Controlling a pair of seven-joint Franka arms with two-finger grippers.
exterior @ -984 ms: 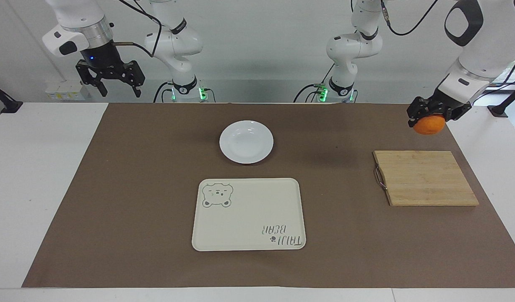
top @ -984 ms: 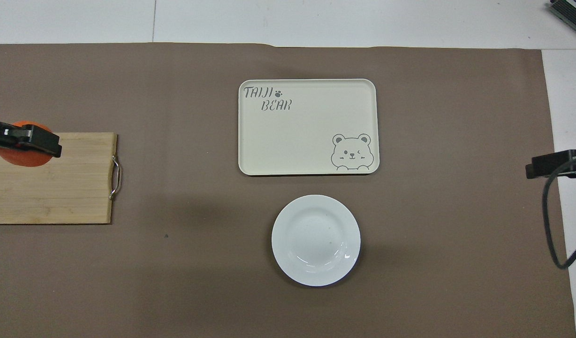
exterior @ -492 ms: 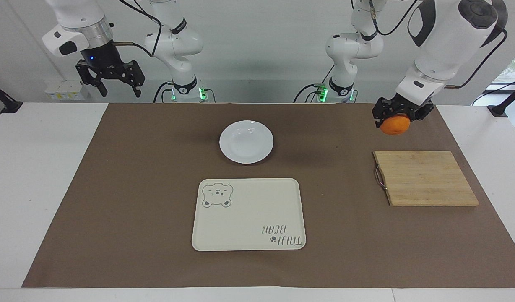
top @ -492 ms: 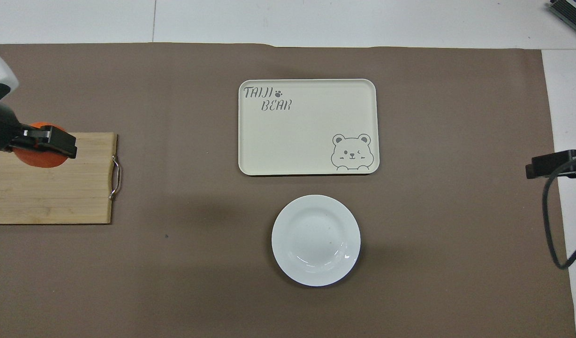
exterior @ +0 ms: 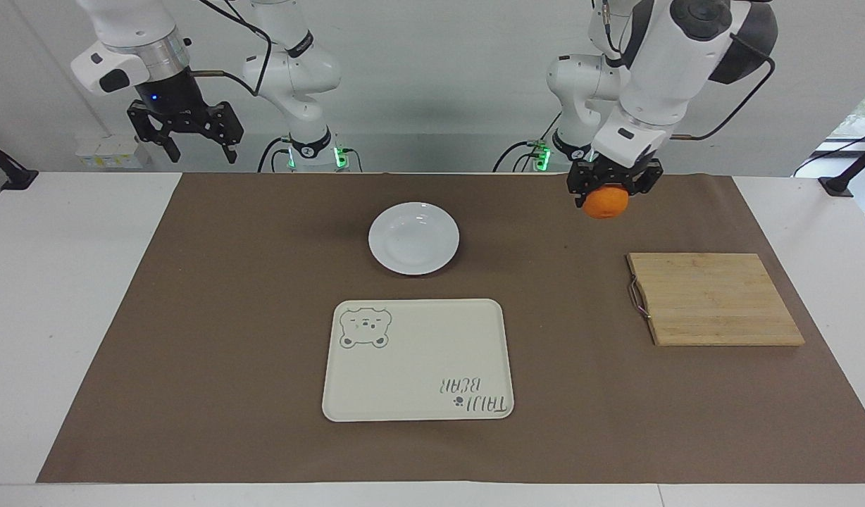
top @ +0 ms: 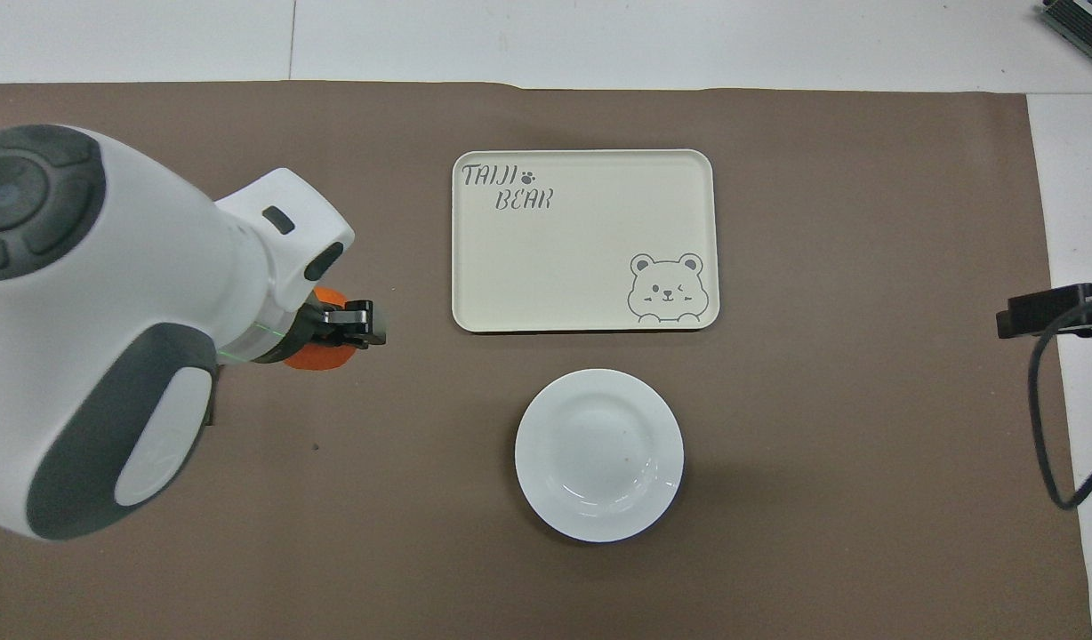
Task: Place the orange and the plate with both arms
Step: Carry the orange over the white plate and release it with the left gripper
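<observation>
The orange point(exterior: 605, 202) is carried clamped in the left pincer point(exterior: 610, 189), up in the air over the bare brown mat point(exterior: 263, 317), between the wooden cutting board point(exterior: 714, 299) and the plate point(exterior: 413, 238). The step in hand is judged to be the carry of the fruit toward the middle of the desk point(exterior: 73, 317); whether the plate or the cream tray point(exterior: 418, 359) is meant as its resting place cannot be told from the task alone. The step would be done well if the height were kept until the fruit stands squarely over its target, a straight descent were then made, and the grip were released only once the fruit rests on the surface, since a round fruit dropped from height is likely to roll off a shallow rim.

Nearest the robots, the plate lies empty on the mat, well apart from the carried fruit. The right pincer point(exterior: 186, 130) is held wide and empty, raised above the right arm's end of the desk, where that arm waits; the plate is thought to be its share. Farther from the robots, the tray with the bear print lies empty, just beside the plate. The cutting board, with its metal handle point(exterior: 637, 297) turned toward the tray, lies at the left arm's end. Nothing stands in the path between fruit and plate; only the plate's rim and the tray's edge need to be cleared.
</observation>
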